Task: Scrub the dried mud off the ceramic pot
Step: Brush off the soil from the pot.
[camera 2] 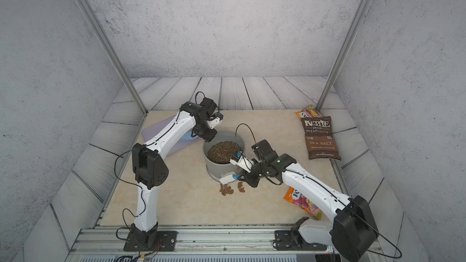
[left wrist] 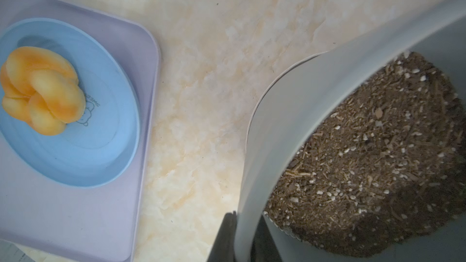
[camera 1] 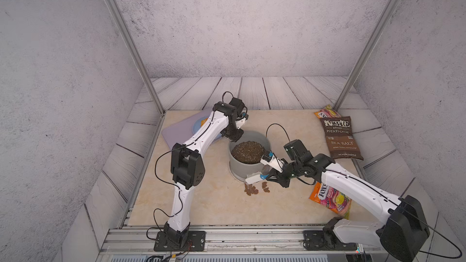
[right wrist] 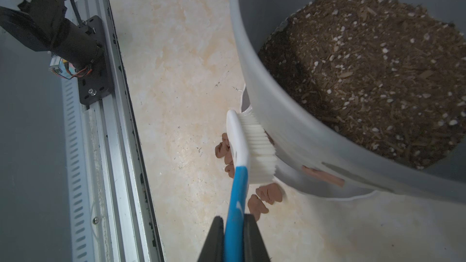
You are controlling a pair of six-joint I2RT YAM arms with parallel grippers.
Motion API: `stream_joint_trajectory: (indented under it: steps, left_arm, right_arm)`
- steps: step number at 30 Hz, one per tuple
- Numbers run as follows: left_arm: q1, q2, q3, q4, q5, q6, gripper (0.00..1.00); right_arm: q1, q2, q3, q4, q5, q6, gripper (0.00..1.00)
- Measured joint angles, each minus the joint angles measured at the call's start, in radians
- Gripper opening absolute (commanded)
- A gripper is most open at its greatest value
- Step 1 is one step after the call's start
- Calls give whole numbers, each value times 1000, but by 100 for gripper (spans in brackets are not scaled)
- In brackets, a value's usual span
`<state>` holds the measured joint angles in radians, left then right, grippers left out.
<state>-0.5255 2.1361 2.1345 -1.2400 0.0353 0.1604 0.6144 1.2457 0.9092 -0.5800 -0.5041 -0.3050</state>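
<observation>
Right jaws clamp the blue handle of the brush (right wrist: pixel 252 147), its bristles against the near wall of the pot (camera 1: pixel 242 168); left jaws pinch the far rim. Pot stands mid-way on the counter (camera 1: pixel 201 202). Most mud (camera 1: pixel 251 190) lies in brown clumps by its base, but one smear (right wrist: pixel 324 176) clings low on the wall, so scrubbing looks nearly done. Chip bag (camera 1: pixel 341 137) reads "Kettle Brand Potato Chips, Sea Salt"; candy bag (camera 1: pixel 332 200) reads "Fox's".
</observation>
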Motion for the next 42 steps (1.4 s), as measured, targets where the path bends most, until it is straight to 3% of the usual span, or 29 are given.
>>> stream_joint_trajectory:
  steps: [7, 15, 27, 34, 39, 42]
  left_arm:
    - [1, -1, -1, 3, 6, 8, 0]
    - [2, -2, -2, 5, 9, 19, 0]
    - [-1, -16, -13, 5, -9, 40, 30]
    - [0, -55, -13, -21, -33, 23, 57]
    - [0, -58, 16, -63, -33, -46, 61]
    - [0, -58, 43, -97, -26, -148, 62]
  right_arm:
    - [0, -57, -80, 24, 11, 71, 0]
    - [98, -127, -119, 43, 29, 162, 0]
    - [122, -176, -72, 24, 17, 175, 0]
    - [122, -152, -60, 28, 28, 164, 0]
    - [122, -150, -44, 35, 44, 154, 0]
    - [121, -150, -44, 37, 54, 150, 0]
